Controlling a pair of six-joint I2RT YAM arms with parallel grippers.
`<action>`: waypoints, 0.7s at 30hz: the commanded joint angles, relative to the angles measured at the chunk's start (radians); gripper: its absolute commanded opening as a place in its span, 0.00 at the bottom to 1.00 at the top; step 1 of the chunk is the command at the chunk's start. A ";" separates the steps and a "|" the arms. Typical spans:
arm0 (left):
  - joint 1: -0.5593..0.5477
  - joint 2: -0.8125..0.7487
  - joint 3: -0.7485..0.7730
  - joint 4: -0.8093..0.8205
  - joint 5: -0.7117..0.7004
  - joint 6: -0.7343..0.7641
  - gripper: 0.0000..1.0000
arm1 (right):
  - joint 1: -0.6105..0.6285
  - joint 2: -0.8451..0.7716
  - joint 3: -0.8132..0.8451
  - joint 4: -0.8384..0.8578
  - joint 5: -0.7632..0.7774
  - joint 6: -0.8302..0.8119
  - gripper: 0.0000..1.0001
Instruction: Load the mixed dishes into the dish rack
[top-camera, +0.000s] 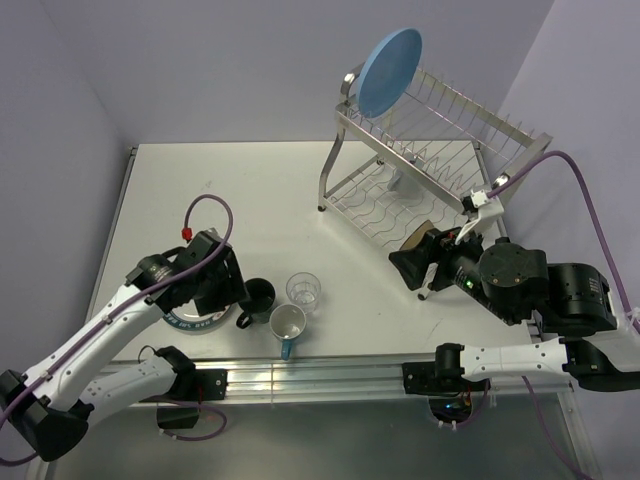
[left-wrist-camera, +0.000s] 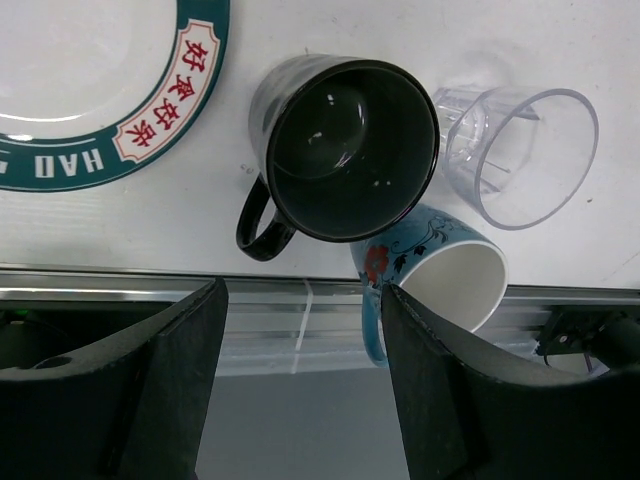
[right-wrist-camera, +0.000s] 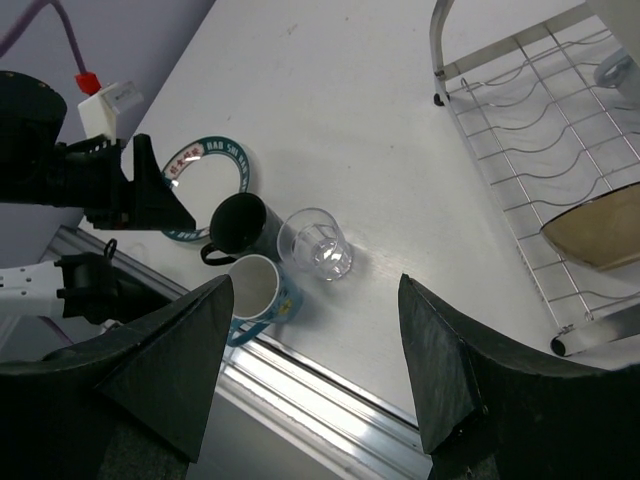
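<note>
Left gripper, jaws released, hovers over the dark mug at the near edge of the worktop, probably the next pickup: descend, straddle its wall. Right gripper, released and empty, hovers by the dish rack.

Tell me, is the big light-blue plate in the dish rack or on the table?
In the rack: the light-blue plate stands on edge at the left end of the dish rack's top tier.

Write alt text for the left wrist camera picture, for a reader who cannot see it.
A black mug stands open side up on a white table, with a clear glass and a white-and-blue mug close beside it and a teal-rimmed plate in the upper left corner. The left claw, open and empty, fills the bottom.
</note>
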 joint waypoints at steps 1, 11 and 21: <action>0.007 0.027 -0.012 0.038 0.054 0.000 0.68 | -0.002 0.011 0.013 0.035 -0.001 -0.015 0.74; 0.007 -0.024 -0.061 0.031 0.092 -0.018 0.64 | -0.001 -0.032 -0.011 0.022 0.024 -0.002 0.74; 0.008 -0.024 -0.098 0.049 0.088 -0.020 0.64 | -0.001 -0.047 -0.034 0.030 0.022 0.002 0.74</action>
